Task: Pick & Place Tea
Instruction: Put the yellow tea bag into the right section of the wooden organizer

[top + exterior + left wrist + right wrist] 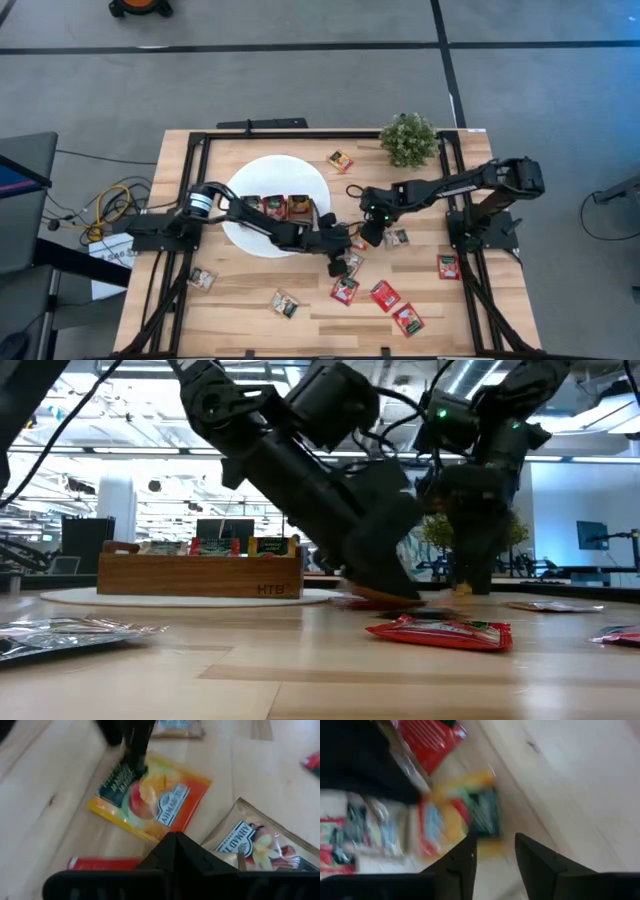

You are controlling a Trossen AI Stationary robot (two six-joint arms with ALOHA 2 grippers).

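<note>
Left gripper (338, 262) clenched, empty, low over the table (240, 290) right of the white disc (255, 175). Between both grippers, an orange-yellow tea sachet (152, 800) flat on the wood. Right gripper (495, 851) just beside it, fingers apart, holding nothing.

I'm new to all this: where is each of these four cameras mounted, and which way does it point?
High view: overhead, straight down on the table; both arms show.
Low view: at tabletop height, level across; arms drop in above a red sachet.
Left wrist view: on the left arm, past its shut left gripper toward an orange-yellow sachet.
Right wrist view: on the right arm, past the open right gripper.
Both wrist views share the orange-yellow sachet.
</note>
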